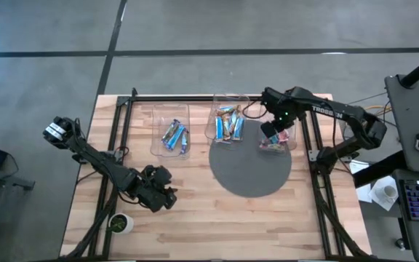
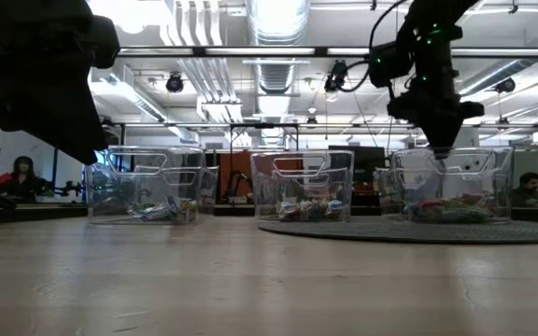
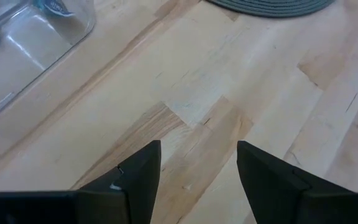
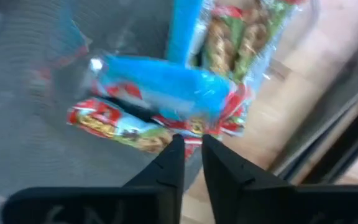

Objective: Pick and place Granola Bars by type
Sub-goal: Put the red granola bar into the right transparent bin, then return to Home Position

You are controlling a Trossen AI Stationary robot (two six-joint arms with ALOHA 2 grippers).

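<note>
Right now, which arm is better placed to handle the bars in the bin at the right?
The right: its end effector hangs directly over that bin, nearly shut. The left end effector sits open over bare table, far away.

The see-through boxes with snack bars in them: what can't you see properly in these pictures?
- Wrapped granola bars in the clear plastic bin on the right, high view: the right gripper hides some of them.
- The same bars, right wrist view: blurred, printing unreadable.
- Bars in the middle clear bin, high view: too small to count.
- Left clear bin, left wrist view: cut off by the edge.
</note>
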